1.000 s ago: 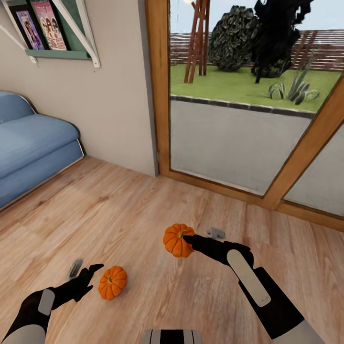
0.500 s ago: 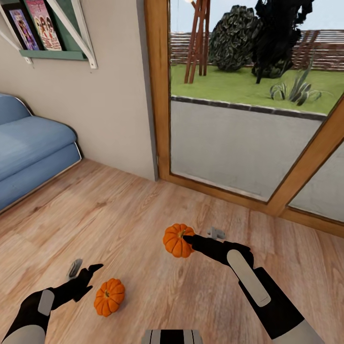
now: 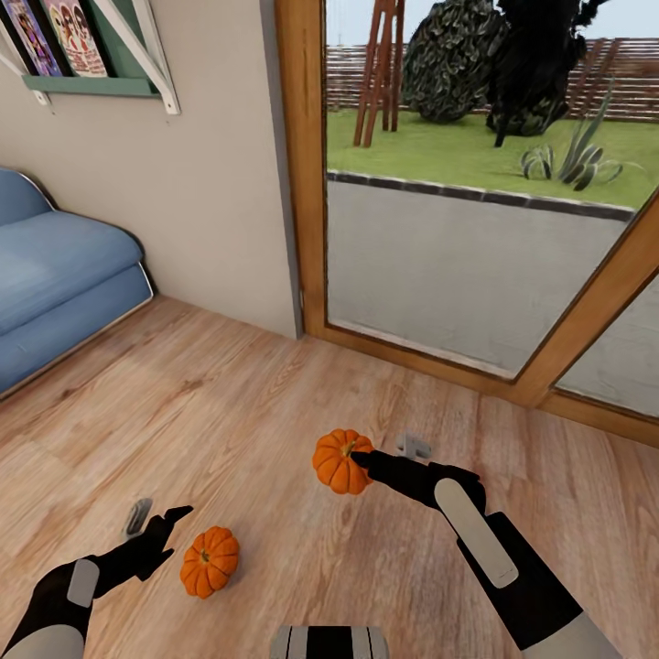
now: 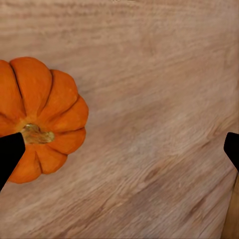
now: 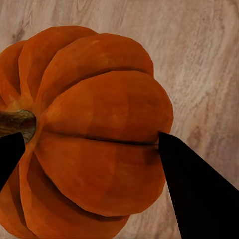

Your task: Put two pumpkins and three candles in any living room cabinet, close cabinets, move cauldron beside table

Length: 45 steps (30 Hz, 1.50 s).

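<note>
Right gripper clamped on a pumpkin held above the wood floor, left gripper spread wide and empty, second pumpkin on the floor just beside it.

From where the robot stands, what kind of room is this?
Probably a living room: a blue sofa against the wall, a wood-plank floor, and a big wood-framed glass door looking onto a garden.
</note>
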### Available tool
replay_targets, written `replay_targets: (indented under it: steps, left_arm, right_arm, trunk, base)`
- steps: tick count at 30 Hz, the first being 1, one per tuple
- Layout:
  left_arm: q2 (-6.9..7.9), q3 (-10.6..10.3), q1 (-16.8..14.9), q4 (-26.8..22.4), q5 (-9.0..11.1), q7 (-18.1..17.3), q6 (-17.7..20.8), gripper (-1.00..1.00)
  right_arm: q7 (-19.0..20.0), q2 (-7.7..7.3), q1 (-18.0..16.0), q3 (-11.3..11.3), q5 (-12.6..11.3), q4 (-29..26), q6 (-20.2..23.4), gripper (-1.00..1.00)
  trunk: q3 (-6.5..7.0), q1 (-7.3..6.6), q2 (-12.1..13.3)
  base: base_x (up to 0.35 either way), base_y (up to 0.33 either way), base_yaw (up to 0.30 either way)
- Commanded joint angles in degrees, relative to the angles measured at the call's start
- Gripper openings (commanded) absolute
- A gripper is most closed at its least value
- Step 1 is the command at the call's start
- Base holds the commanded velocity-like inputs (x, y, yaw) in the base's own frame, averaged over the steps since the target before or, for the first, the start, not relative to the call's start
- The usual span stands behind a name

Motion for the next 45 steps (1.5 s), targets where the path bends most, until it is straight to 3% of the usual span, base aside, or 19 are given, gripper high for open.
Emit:
replay_targets:
  steps: [1, 15, 26, 30, 33, 35, 45]
  left_arm:
    - [0.01, 0.1, 0.0, 0.0, 0.0, 0.0, 0.0, 1.00]
    - [0.34, 0.3, 0.0, 0.0, 0.0, -0.1, 0.1, 1.00]
    - [1.09, 0.4, 0.1, 0.0, 0.1, -0.2, 0.1, 1.00]
    - [1.11, 0.3, 0.1, 0.0, 0.1, -0.1, 0.1, 1.00]
    - [1.11, 0.3, 0.1, 0.0, 0.1, -0.1, -0.1, 1.00]
    - [1.11, 0.3, 0.1, 0.0, 0.1, -0.1, -0.2, 1.00]
    - [1.12, 0.3, 0.1, 0.0, 0.0, -0.1, -0.4, 1.00]
  right_arm:
    - [0.2, 0.00, 0.0, 0.0, -0.1, 0.0, 0.0, -1.00]
    - [0.3, 0.00, 0.0, 1.1, -0.1, -0.5, 0.2, -1.00]
    - [0.7, -0.70, 0.0, 1.5, -0.6, -3.7, 0.9, -1.00]
    - [3.4, -0.96, 0.0, 1.2, -0.7, -4.9, 0.9, -1.00]
    - [10.1, -1.13, 0.1, 1.1, -0.6, -5.3, 0.9, -1.00]
    - [12.5, -1.28, 0.1, 1.0, -0.5, -5.3, 0.9, -1.00]
    - [14.3, -1.32, 0.1, 1.0, -0.3, -4.8, 0.6, -1.00]
  trunk:
    - [0.00, 0.00, 0.0]
    - [0.00, 0.00, 0.0]
    - [-2.44, 0.28, -0.1]
    - [-3.32, 0.39, -0.2]
    - [-3.99, 0.46, -0.2]
    - [-4.43, 0.52, -0.3]
    - [-6.65, 0.77, -0.4]
  base:
    - [0.000, 0.000, 0.000]
    - [-0.049, 0.045, 0.000]
    - [-0.003, 0.003, 0.000]
    - [0.000, 0.000, 0.000]
    - [0.000, 0.000, 0.000]
    - [0.000, 0.000, 0.000]
    - [0.000, 0.000, 0.000]
